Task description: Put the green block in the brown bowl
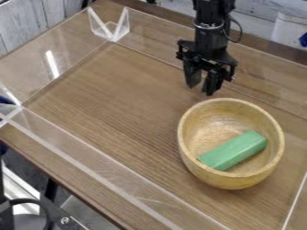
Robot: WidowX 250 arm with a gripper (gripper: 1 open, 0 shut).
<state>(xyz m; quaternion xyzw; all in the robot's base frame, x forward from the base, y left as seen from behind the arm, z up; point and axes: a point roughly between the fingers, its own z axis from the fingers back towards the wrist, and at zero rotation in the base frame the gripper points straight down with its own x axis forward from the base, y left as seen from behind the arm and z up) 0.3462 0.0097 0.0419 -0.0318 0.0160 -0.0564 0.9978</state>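
The green block (232, 151) lies inside the brown bowl (232, 143), flat on the bowl's floor and set at a slant, with one end toward the bowl's near-left wall and the other end toward its right wall. The bowl itself stands on the wooden counter (108, 108) close to the right edge, nearer to the front right corner than to the far one, and its thick rim shows all the way round. The pincer (206, 85) hangs on a black arm above the counter, just beyond the bowl's far rim on the side away from the front edge, and points straight down. Its two dark fingers (192, 79) stand spread apart with a clear gap of counter showing between them, and nothing sits in that gap; the tips are apart from the bowl and from the block. Clear plastic walls (72, 180) run along the counter's edges, and a small clear angled piece (110, 27) stands at the far left corner, well apart from the bowl and the arm.
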